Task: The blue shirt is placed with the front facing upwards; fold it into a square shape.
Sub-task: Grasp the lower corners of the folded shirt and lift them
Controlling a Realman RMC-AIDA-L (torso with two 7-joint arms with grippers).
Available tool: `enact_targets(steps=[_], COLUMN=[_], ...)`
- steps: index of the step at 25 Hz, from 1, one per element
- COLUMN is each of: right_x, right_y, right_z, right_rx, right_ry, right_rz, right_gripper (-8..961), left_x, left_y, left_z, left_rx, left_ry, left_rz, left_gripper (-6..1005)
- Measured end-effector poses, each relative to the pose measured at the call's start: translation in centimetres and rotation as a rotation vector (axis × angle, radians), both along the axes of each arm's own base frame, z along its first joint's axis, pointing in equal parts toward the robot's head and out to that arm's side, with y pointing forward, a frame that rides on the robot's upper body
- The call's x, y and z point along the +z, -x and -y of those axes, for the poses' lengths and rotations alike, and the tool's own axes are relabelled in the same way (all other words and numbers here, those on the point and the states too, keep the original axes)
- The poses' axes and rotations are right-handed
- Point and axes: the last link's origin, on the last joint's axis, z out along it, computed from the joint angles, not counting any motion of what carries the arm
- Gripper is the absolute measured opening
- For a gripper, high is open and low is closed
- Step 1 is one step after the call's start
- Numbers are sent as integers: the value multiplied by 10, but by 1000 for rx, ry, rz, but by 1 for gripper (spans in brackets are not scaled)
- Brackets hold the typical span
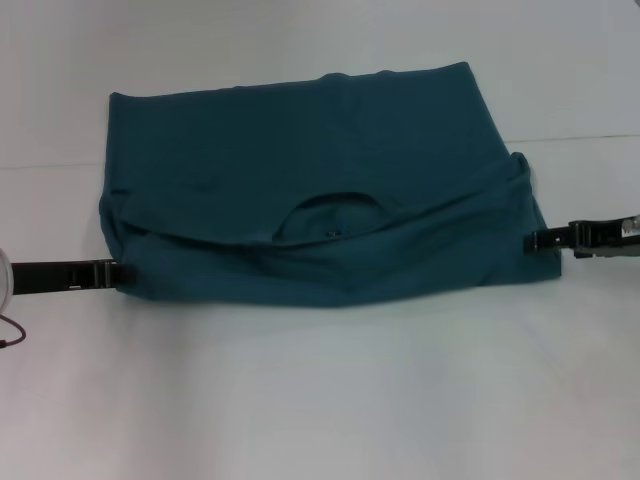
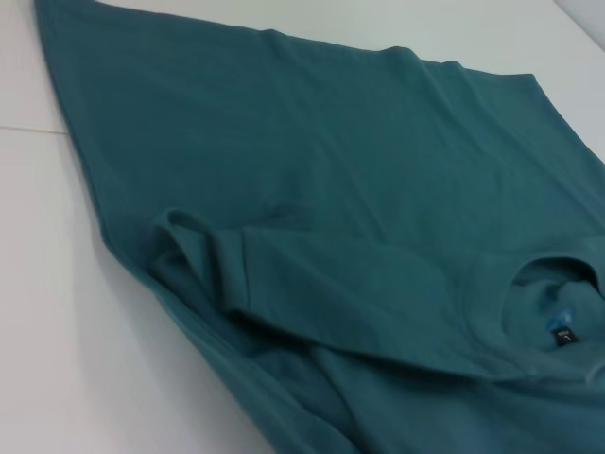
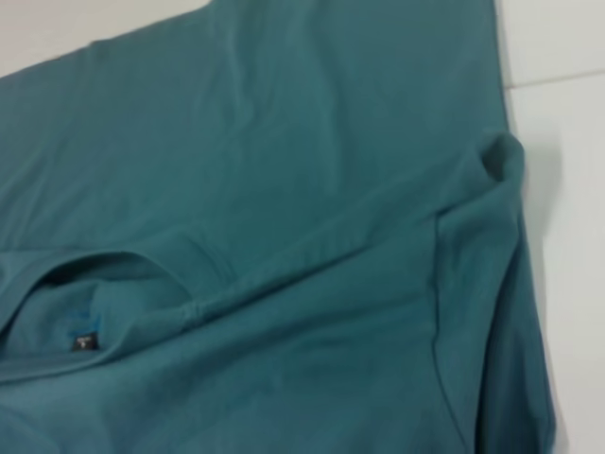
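Shirt: the shirt [image 1: 310, 190] lies on the white table [image 1: 320, 400], mid-table, already folded into a wide band; its long axis runs left to right.
Layers: a near flap sits doubled over the body, and the collar [image 1: 332, 212] opens just behind the flap's edge. The small label [image 2: 563, 336] shows inside the neck.
Print: no chest print shows in any view.
Left gripper: the left gripper [image 1: 118, 272] lies low at the shirt's near-left corner, its tip at the cloth edge. The jaws are closed; whether on cloth, I cannot tell.
Right gripper: the right gripper [image 1: 533, 240] lies at the near-right corner, its tip against the bunched sleeve fold [image 3: 496, 165]. Its jaw state cannot be told.
Key relation: the shirt lies between the 2 grippers, inward from each; each arm is nearest its own end of the band, so neither has to cross over.
Edges: the far edge is fairly straight; both ends are rumpled.
Room: bare table lies all round, widest on the near side, with narrow strips past each end.
Stage (judgement): the lengthwise folding looks done; the band is wider than deep, so bringing the ends inward would likely square it.
Risk (judgement): the loose right end may drag and skew that fold.
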Motion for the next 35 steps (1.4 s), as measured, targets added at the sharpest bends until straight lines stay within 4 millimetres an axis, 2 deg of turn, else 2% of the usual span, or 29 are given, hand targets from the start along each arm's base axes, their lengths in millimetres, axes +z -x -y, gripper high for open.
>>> enact_targets(steps=[4,18,23,35], right_x=[-7,-20,-20,-17], right_y=[-4,-5,-6,-11], right_z=[-1,0,0,10], right_rx=[-9,-9,-7,15], right_ry=[1,28,42,76], right_rz=[4,20,45,32], right_gripper=[917,864,676,147], left_x=[0,-1,-1,4], left_y=[0,-1,-1,2], left_z=[0,-1,-1,2], left_rx=[0,-2,-2,3], left_ry=[-2,-1,-3,-2], left_rz=[0,1,0,0], left_gripper=[13,13,13,12])
